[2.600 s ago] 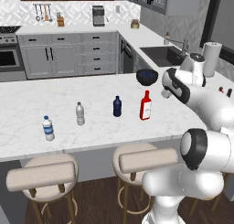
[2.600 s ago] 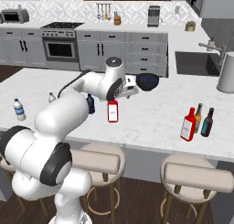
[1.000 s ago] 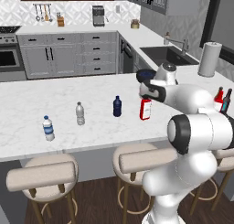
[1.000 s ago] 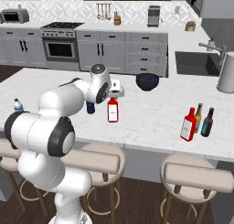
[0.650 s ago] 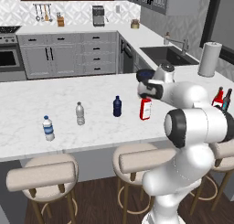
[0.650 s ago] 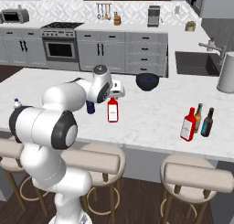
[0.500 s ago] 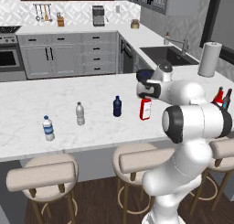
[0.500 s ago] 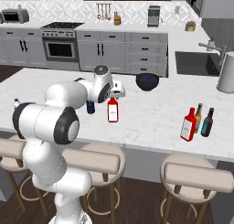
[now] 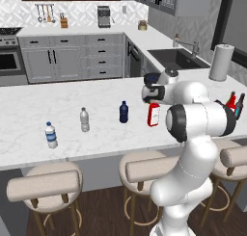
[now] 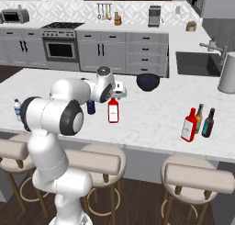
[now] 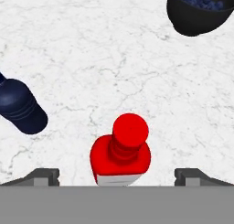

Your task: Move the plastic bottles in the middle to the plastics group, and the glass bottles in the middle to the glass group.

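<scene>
Dark bowl [image 11: 197, 13] (blue contents), paper towel roll [image 9: 221, 62]

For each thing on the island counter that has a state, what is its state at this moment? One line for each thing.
end effector: open, above the red bottle, holding nothing
red bottle in the middle: upright, capped, between the open fingers
navy-blue bottle: upright, capped
labelled water bottle: upright, capped
plain water bottle: upright
red bottle by the glass group: upright, capped
brown bottle: upright
dark teal bottle: upright
dark bowl: upright, holds dark blue berries
</scene>
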Motion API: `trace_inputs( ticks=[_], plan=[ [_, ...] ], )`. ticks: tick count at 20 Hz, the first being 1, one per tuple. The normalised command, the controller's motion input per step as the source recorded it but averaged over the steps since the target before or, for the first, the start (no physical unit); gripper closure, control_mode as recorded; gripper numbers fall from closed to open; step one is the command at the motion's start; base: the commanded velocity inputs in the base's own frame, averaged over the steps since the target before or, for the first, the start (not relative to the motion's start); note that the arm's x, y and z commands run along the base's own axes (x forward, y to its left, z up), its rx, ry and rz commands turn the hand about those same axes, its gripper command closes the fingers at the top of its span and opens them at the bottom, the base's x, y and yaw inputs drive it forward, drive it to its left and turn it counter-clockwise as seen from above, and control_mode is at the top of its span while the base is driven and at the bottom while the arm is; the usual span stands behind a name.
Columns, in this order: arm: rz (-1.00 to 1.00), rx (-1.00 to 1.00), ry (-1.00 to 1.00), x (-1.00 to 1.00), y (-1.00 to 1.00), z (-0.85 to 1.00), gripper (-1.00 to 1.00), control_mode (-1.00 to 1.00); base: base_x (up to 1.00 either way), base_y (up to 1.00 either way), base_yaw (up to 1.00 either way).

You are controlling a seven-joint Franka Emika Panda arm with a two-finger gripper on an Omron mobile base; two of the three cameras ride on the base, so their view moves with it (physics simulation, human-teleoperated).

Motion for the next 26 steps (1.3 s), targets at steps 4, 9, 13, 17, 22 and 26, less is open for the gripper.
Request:
trace_inputs(
  ticks=[4, 9, 13, 17, 22, 26],
  plan=[
    [0.00, 0.00, 0.00, 0.20, 0.00, -0.21, -1.00, -1.00, 0.00, 0.00, 0.00],
    [0.00, 0.00, 0.00, 0.24, 0.00, -0.19, -1.00, -1.00, 0.00, 0.00, 0.00],
    [0.00, 0.00, 0.00, 0.21, 0.00, -0.13, -1.00, -1.00, 0.00, 0.00, 0.00],
    [0.00, 0.00, 0.00, 0.15, 0.00, -0.08, -1.00, -1.00, 0.00, 0.00, 0.00],
    [0.00, 0.00, 0.00, 0.00, 0.00, -0.12, 1.00, -1.00, 0.00, 0.00, 0.00],
    [0.00, 0.01, 0.00, -0.05, -0.01, -0.10, 1.00, -1.00, 0.00, 0.00, 0.00]
  ],
)
